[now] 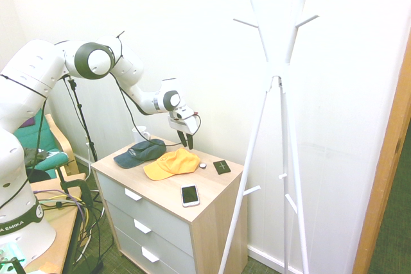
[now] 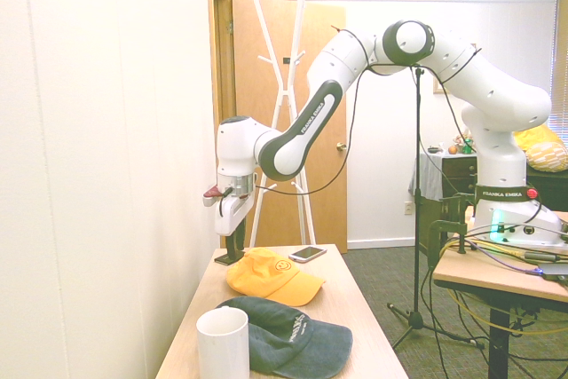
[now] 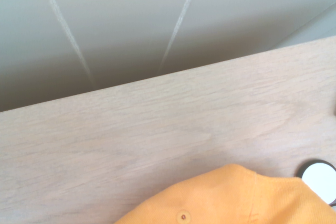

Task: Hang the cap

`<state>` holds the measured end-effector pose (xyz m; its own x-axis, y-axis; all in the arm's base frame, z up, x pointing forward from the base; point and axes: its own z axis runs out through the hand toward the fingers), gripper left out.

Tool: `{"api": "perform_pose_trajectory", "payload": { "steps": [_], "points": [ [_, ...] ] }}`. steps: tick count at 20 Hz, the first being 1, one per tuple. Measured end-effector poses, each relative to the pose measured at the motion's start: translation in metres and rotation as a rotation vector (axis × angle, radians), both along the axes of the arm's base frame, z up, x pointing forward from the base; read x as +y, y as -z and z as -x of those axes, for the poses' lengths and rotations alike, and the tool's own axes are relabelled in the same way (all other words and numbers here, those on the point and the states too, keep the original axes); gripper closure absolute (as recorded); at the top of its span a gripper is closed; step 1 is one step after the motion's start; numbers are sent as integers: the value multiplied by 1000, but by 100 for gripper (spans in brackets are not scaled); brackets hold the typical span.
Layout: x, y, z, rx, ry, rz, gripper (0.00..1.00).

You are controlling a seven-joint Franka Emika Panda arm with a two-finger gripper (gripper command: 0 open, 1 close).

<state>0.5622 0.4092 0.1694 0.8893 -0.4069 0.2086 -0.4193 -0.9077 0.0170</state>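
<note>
The cap (image 1: 172, 163) lies flat on the wooden counter (image 1: 212, 191), roughly mid-top, its brim toward the front-left edge and its crown toward the wall. In the second exterior view a smiley mark shows on its crown (image 2: 271, 275). The claw (image 1: 186, 140) points steeply down at the back of the crown, close to the wall; its dark fingers (image 2: 232, 248) stand a little apart, and whether they touch the fabric I cannot tell — nothing is visibly pinched.

Just beside the cap, toward the counter's left end, sits a dark cap (image 1: 140, 153), the two nearly touching, with a white mug (image 2: 223, 342) behind it near the wall. On the other side lie a small white disc (image 1: 203, 165) and a dark square card (image 1: 221, 167), near the crown. A phone (image 1: 189, 195) rests close to the front edge.

To the right of the counter stands a white coat rack (image 1: 280, 68) — its pegs high above the counter top, with open air between.
</note>
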Motion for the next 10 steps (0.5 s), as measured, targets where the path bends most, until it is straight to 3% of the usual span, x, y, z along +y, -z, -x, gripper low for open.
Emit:
{"api": "perform_pose_trajectory", "payload": {
  "steps": [10],
  "points": [
    [-2,5,0,9,8,1,100]
  ]
}}
